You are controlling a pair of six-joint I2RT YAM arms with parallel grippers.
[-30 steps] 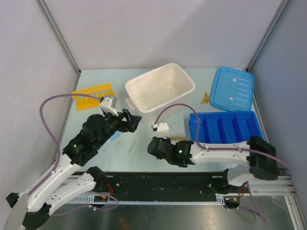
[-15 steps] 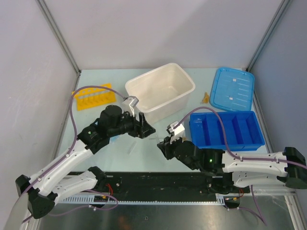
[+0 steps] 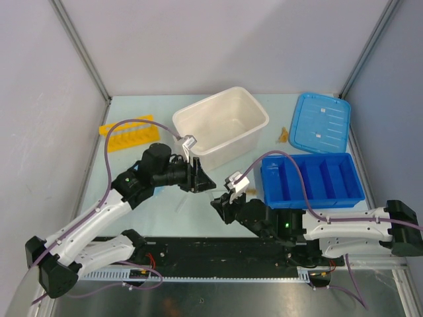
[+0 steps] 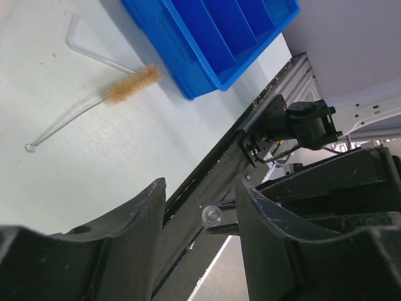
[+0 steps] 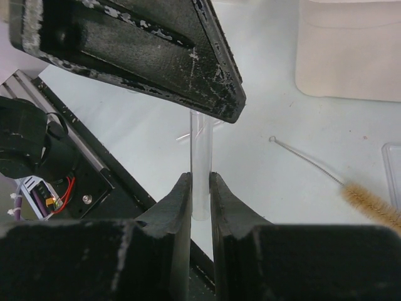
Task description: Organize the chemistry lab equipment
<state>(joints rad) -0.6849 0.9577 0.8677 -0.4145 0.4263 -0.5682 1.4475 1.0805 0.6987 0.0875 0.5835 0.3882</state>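
Tube (image 5: 200, 141), clear, pinched by right tool (image 5: 200, 182), left tool (image 4: 202, 188) spread wide around its tip.

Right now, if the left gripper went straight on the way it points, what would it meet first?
Most likely the clear tube held in the shut right gripper: its rounded end shows ahead, in the gap of the open left gripper. Depth is unclear; the right gripper may sit close behind.

No legible text, label, brand or number anywhere
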